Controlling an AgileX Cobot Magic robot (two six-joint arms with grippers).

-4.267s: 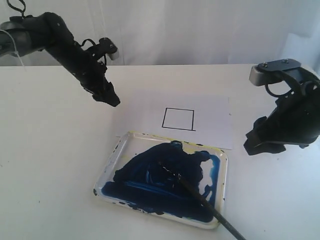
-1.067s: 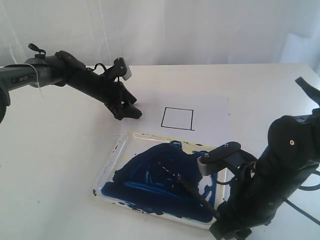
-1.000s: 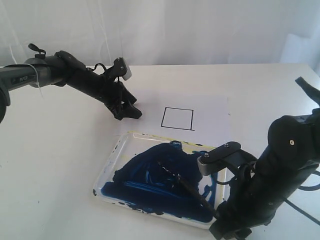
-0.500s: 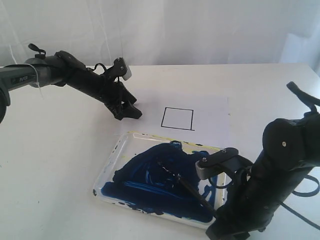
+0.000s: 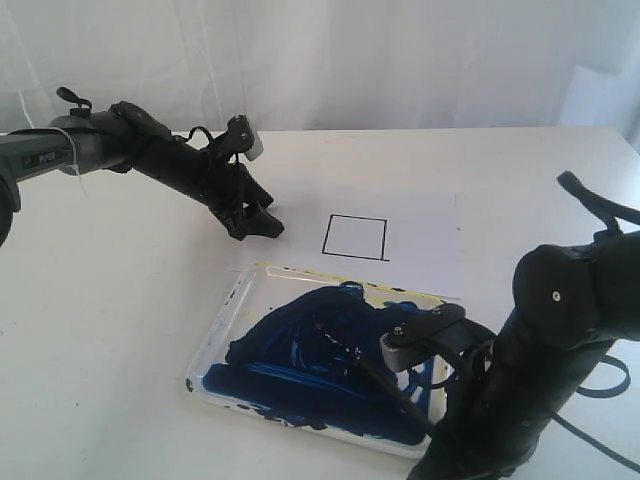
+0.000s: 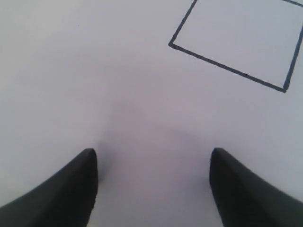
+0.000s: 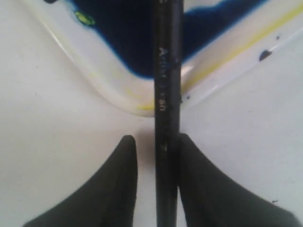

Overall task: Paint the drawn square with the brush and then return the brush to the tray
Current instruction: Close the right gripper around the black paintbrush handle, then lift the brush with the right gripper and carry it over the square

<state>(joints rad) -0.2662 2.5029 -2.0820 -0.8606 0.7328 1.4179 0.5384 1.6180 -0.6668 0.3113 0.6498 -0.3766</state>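
Note:
The drawn square [image 5: 356, 238] is a thin black outline with a white inside, on a paper sheet [image 5: 425, 225]. In front of it lies the tray [image 5: 222, 325], smeared dark blue. The brush [image 5: 385, 385] rests in the tray, its black handle sticking out over the near right corner. My right gripper [image 7: 155, 142] is down at that corner, with the brush [image 7: 166, 71] handle between its fingers. One finger touches the handle and a gap remains beside the other. My left gripper [image 5: 258, 226] stands open, low over the paper left of the square [image 6: 236, 42].
The tray rim [image 7: 118, 80] with yellowish specks lies just ahead of my right fingers. My right arm [image 5: 560, 340] covers the table's near right part. White tabletop surrounds the paper and tray, with a white curtain behind.
My right arm has come down from the right side to the tray's near right corner and edged left around the brush handle. My left arm reached to the paper and has held still since.

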